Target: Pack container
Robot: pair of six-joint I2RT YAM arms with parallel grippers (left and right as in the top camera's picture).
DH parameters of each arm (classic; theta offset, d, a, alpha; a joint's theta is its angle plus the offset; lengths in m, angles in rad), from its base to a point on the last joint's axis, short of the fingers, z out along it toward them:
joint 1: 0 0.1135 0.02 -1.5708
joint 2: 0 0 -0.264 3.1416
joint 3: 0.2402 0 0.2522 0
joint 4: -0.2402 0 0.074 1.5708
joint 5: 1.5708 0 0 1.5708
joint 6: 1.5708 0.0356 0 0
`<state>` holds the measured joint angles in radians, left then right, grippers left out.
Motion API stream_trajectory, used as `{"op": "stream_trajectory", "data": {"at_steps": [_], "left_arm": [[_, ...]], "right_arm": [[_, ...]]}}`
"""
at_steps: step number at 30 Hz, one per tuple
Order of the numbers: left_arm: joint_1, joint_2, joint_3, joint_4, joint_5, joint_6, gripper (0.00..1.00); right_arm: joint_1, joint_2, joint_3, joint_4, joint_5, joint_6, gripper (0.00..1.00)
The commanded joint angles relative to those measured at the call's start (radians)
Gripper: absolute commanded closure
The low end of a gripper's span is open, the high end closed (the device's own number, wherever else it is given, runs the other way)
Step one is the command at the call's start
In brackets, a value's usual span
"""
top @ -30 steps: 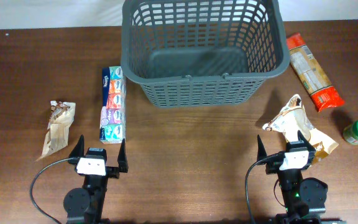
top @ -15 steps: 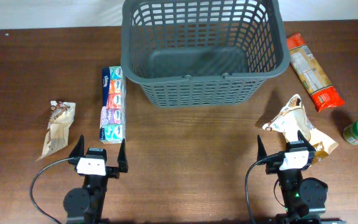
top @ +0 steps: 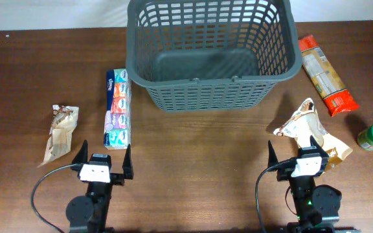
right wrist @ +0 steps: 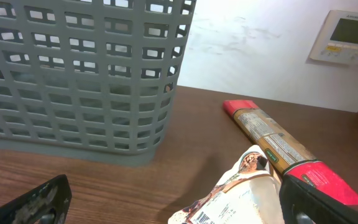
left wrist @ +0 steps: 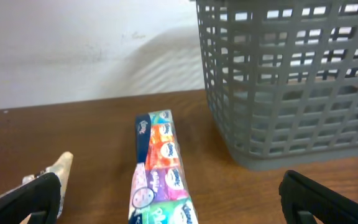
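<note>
Nothing has shifted since a second ago: the left gripper [top: 105, 150] and right gripper [top: 291, 145] both sit at the near edge, jaws spread wide and empty, so packing has not begun. The container [top: 206, 97] stands upright at the far middle of the table [top: 193, 149], mouth up and bare inside. Its long axis runs left to right, between the tissue pack [top: 116, 109] and the pasta packet [top: 326, 74].

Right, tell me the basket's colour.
The basket is dark grey, clearest in the overhead view.
</note>
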<state>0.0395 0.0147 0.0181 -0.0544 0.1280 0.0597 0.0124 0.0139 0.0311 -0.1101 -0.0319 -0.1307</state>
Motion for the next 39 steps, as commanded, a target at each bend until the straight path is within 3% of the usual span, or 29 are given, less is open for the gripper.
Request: {"op": "stream_trajectory", "data": {"at_steps": [1, 5, 10, 13, 16, 22, 25, 29, 34, 36, 39], "left_arm": [[-0.002, -0.01, -0.008, 0.013, 0.022, -0.006, 0.01], [-0.002, -0.01, -0.008, 0.034, 0.169, -0.029, 0.01], [-0.002, -0.01, 0.01, 0.037, 0.397, -0.187, 0.01], [-0.002, -0.01, 0.035, 0.015, 0.501, -0.243, 0.01], [-0.002, -0.01, 0.038, 0.11, 0.626, -0.25, 0.01], [-0.002, -0.006, 0.045, 0.152, 0.726, -0.277, 0.01], [-0.003, 0.011, 0.087, 0.056, 0.752, -0.276, 0.01], [-0.002, 0.072, 0.252, -0.22, 0.739, -0.222, 0.0], [-0.002, 0.206, 0.588, -0.606, 0.6, -0.108, 0.0], [-0.002, 0.237, 0.663, -0.609, 0.6, -0.056, 0.01], [-0.002, 0.248, 0.721, -0.573, 0.647, -0.074, 0.01]], "right_arm": [[-0.007, -0.011, -0.011, 0.016, -0.003, 0.003, 0.01], [-0.007, -0.011, -0.011, 0.08, 0.004, 0.008, 0.01], [-0.007, -0.011, 0.009, 0.186, -0.071, 0.043, 0.01], [-0.007, -0.01, 0.058, 0.096, -0.128, 0.112, 0.01], [-0.007, -0.01, 0.143, -0.065, -0.284, 0.111, 0.01], [-0.007, -0.002, 0.266, -0.063, -0.337, 0.101, 0.01], [-0.007, 0.046, 0.351, -0.133, -0.297, 0.088, 0.01], [-0.007, 0.189, 0.53, -0.296, -0.202, 0.056, 0.01], [-0.007, 0.528, 0.922, -0.6, -0.188, 0.056, 0.01], [-0.007, 0.645, 1.078, -0.71, -0.193, 0.056, 0.01], [-0.007, 0.818, 1.336, -0.875, -0.207, 0.061, 0.01]]}}
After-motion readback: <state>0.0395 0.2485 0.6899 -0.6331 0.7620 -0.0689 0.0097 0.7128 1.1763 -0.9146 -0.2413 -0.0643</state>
